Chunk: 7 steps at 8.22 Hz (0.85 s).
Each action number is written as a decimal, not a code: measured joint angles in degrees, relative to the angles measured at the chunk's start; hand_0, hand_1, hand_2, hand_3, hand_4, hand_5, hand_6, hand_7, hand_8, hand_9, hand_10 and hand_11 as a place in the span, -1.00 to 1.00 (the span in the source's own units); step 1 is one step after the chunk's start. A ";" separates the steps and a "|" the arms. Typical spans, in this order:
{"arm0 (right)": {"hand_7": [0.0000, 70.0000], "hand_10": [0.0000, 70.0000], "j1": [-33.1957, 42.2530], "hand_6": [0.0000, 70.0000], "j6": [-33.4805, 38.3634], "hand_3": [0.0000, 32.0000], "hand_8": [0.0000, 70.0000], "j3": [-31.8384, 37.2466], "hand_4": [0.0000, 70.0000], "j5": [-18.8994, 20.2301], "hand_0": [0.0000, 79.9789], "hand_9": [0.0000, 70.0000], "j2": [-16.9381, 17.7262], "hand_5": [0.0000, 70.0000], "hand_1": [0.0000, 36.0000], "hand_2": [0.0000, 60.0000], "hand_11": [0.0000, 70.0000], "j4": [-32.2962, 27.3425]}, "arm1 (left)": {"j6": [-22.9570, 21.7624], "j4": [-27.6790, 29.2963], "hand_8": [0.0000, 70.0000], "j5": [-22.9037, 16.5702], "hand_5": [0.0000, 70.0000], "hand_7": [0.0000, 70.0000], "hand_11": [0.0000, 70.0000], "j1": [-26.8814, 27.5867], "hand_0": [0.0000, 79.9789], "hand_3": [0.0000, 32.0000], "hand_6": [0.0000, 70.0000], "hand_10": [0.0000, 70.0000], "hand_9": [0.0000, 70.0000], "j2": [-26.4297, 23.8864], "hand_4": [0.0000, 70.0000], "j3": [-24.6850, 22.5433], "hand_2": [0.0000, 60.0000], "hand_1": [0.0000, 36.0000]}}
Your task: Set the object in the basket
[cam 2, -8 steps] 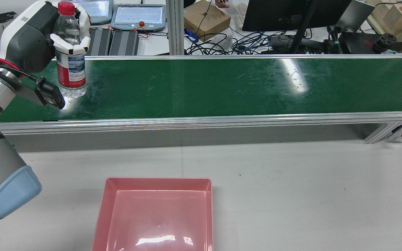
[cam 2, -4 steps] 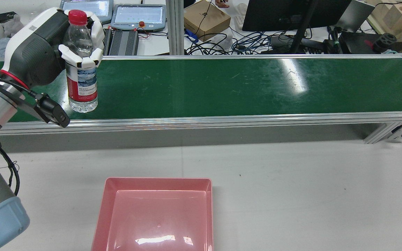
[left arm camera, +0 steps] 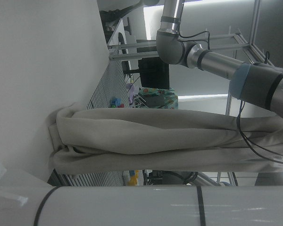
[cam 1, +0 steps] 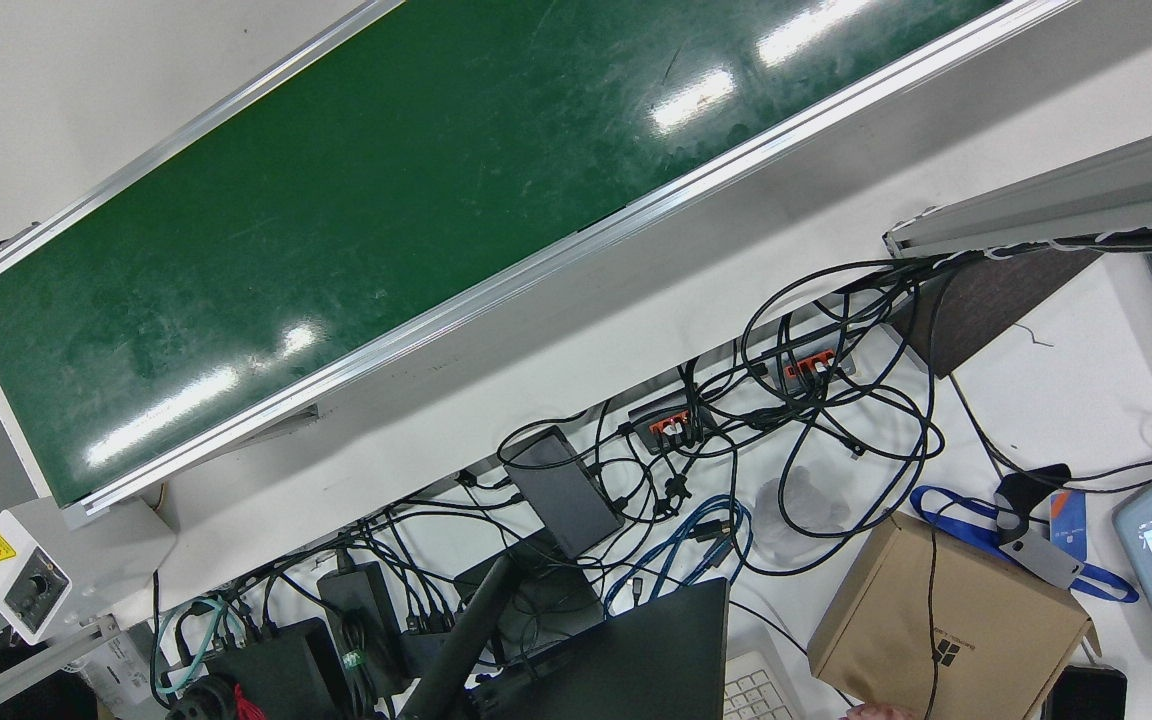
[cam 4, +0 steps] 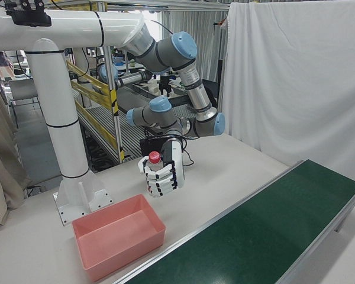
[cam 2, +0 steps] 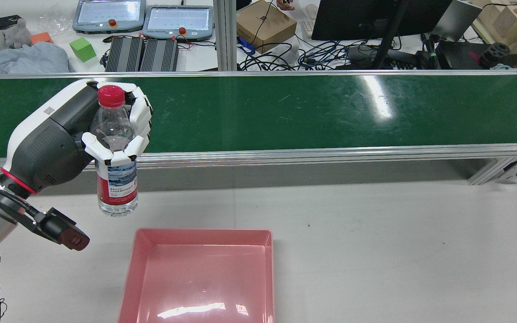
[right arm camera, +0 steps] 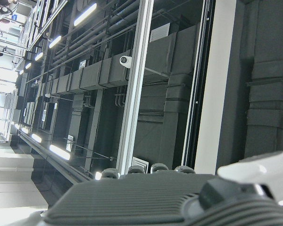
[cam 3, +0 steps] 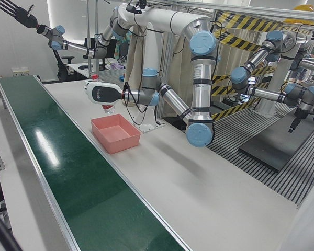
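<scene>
My left hand (cam 2: pixel 61 139) is shut on a clear water bottle (cam 2: pixel 117 179) with a red cap and a red-and-blue label. It holds the bottle upright in the air, over the white table just beyond the far left corner of the pink basket (cam 2: pixel 202 232). The basket is empty. The right-front view shows the hand (cam 4: pixel 165 171) and the bottle (cam 4: pixel 155 168) above and behind the basket (cam 4: pixel 121 248). In the left-front view my right hand (cam 3: pixel 13 10) is raised high at the far left, fingers spread, holding nothing.
A long green conveyor belt (cam 2: pixel 308 112) with aluminium rails runs across the station beyond the basket. Past it lies a desk with tablets, cables, a cardboard box (cam 2: pixel 265 22) and a monitor. The white table (cam 2: pixel 397 251) extends to the right of the basket.
My left hand has carried the bottle from above the far left of the belt toward the basket, across the near rail, to above the white table.
</scene>
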<state>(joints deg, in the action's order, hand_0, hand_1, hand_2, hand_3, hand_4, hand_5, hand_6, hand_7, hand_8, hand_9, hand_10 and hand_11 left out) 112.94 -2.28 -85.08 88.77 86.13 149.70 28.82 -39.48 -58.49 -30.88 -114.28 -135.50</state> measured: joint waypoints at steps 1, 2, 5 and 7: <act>-1.00 -1.00 0.00 -1.00 0.00 -1.00 -1.00 0.00 -1.00 0.00 -1.00 -1.00 0.00 -1.00 -1.00 -1.00 -1.00 -0.01 | 3.29 0.41 1.00 4.00 1.00 1.00 1.00 3.46 1.00 -1.00 1.00 1.00 1.00 0.54 0.41 -2.05 0.31 0.45; -1.00 -1.00 0.00 -1.00 0.00 -1.00 -1.00 0.00 -1.00 0.00 -1.00 -1.00 0.00 -1.00 -1.00 -1.00 -1.00 -0.02 | 7.99 1.31 1.00 8.38 1.00 1.00 1.00 7.15 1.00 -1.00 1.00 1.00 1.00 0.79 0.33 -4.61 0.17 0.35; -1.00 -1.00 0.00 -1.00 0.00 -1.00 -1.00 0.00 -1.00 0.00 -1.00 -1.00 0.00 -1.00 -1.00 -1.00 -1.00 -0.02 | 15.09 8.36 1.00 17.25 1.00 0.82 1.00 14.11 0.88 -1.00 0.90 1.00 1.00 5.54 0.05 -7.94 -0.97 -0.17; -1.00 -1.00 0.00 -1.00 0.00 -1.00 -1.00 0.00 -1.00 0.00 -1.00 -1.00 0.00 -1.00 -1.00 -1.00 -1.00 0.04 | 15.58 10.91 0.33 19.23 0.36 0.20 1.00 14.86 0.35 -1.00 -0.03 0.45 0.68 7.79 -0.25 -8.16 -1.00 -0.94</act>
<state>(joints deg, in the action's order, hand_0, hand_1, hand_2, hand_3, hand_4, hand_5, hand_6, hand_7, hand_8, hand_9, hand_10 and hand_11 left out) 112.94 -2.29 -85.08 88.77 86.13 149.74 44.40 -28.57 -39.26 -16.02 -106.49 -143.66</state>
